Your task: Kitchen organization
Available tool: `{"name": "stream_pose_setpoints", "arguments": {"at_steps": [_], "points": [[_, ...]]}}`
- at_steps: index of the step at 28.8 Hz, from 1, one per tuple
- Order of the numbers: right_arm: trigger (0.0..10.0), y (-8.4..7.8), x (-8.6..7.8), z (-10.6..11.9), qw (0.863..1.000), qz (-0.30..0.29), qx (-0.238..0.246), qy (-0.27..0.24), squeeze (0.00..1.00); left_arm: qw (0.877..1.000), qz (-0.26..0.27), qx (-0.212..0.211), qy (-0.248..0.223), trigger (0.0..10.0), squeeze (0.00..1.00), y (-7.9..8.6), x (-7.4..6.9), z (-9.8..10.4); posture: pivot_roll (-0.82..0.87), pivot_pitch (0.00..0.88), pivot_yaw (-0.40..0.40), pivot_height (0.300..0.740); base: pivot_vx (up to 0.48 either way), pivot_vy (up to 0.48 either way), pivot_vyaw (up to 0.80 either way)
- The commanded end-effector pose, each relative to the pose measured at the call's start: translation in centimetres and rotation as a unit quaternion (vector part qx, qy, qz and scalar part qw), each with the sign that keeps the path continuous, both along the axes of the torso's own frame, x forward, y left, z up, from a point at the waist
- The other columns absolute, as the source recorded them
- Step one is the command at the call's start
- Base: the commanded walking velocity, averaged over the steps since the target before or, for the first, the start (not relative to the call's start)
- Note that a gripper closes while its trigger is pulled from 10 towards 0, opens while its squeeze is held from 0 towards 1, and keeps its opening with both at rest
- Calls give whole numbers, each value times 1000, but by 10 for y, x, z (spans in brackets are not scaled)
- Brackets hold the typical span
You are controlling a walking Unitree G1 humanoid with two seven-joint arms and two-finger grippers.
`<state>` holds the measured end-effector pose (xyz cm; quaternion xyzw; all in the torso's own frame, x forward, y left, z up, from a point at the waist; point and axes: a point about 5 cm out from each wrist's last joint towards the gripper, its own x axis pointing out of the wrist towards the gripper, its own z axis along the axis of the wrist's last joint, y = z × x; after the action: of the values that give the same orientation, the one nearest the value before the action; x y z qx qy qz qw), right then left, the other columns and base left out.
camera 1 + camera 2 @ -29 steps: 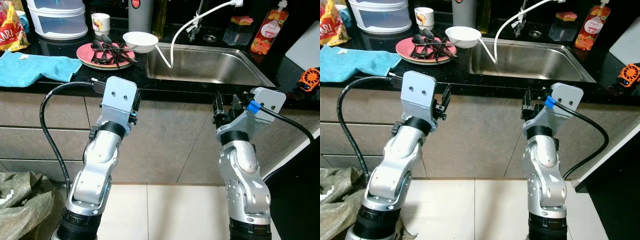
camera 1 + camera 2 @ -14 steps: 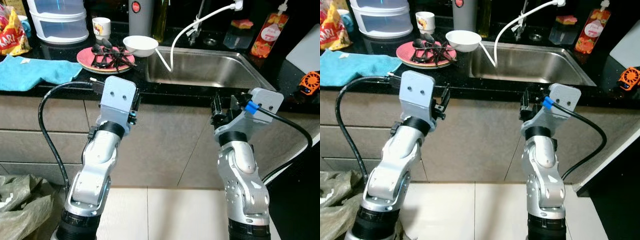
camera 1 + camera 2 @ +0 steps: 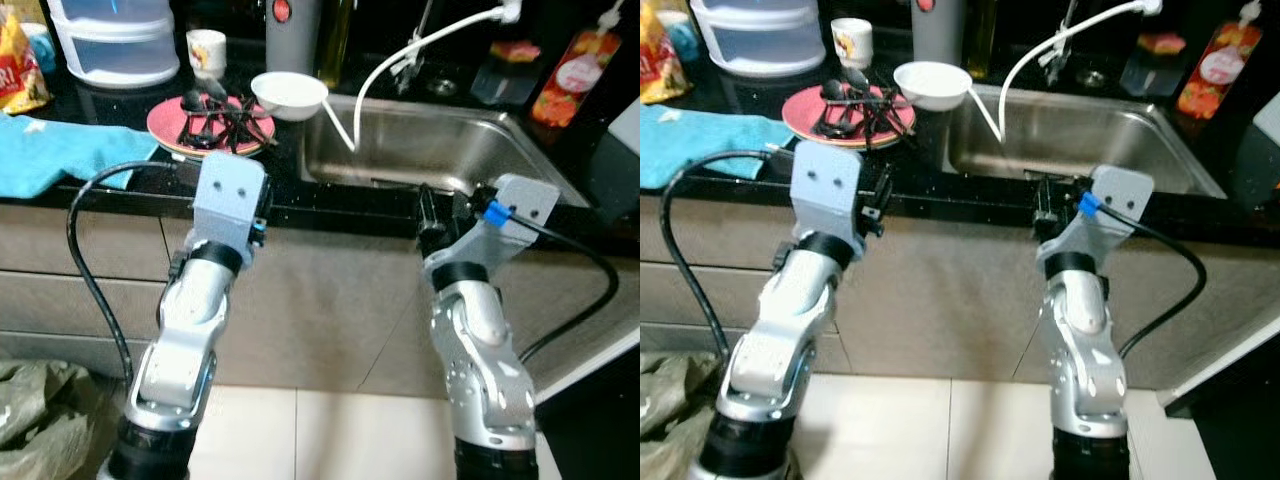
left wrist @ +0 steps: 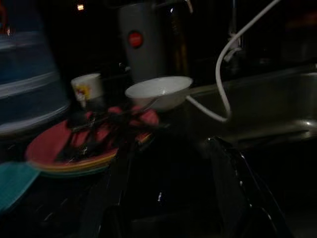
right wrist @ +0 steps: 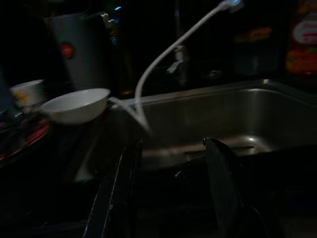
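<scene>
A pink plate (image 3: 157, 122) carrying several black utensils (image 3: 218, 113) sits on the black counter, left of the steel sink (image 3: 450, 150). A white bowl (image 3: 289, 92) rests at the sink's left rim, and a white cup (image 3: 206, 50) stands behind the plate. My left gripper (image 3: 260, 215) is at the counter's front edge below the plate, open and empty; the left wrist view looks past it (image 4: 173, 198) at the plate (image 4: 42, 148) and bowl (image 4: 158, 91). Level with the sink's front edge, my right gripper (image 3: 438, 208) is open too, facing the basin (image 5: 223, 119).
A white hose (image 3: 385, 70) curves from the tap into the sink. A blue towel (image 3: 45, 165), clear plastic drawers (image 3: 110, 45) and a snack bag (image 3: 15, 70) are at the left, a grey canister (image 3: 292, 25) behind, an orange bottle (image 3: 575, 85) at right. A grey sack (image 3: 40, 410) lies on the floor.
The whole view has shifted and the counter looks nearer. Both grippers now stand up against the counter's front edge; their fingers stay apart.
</scene>
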<state>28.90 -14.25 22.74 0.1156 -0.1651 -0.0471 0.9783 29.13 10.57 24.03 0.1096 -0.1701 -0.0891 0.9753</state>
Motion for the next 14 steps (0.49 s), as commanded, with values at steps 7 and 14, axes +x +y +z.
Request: {"name": "stream_pose_setpoints", "arguments": {"at_steps": [7,14], "points": [[10000,-5,0,-4,1000,-10,-4,10,0,1000,-11,4,1,10000,0,-6,-2,-1,176,33,-78,740,361,0,0],[10000,-5,0,-4,1000,-10,-4,9,0,1000,-11,4,0,10000,0,-6,-2,-1,176,32,-78,740,351,0,0]]}}
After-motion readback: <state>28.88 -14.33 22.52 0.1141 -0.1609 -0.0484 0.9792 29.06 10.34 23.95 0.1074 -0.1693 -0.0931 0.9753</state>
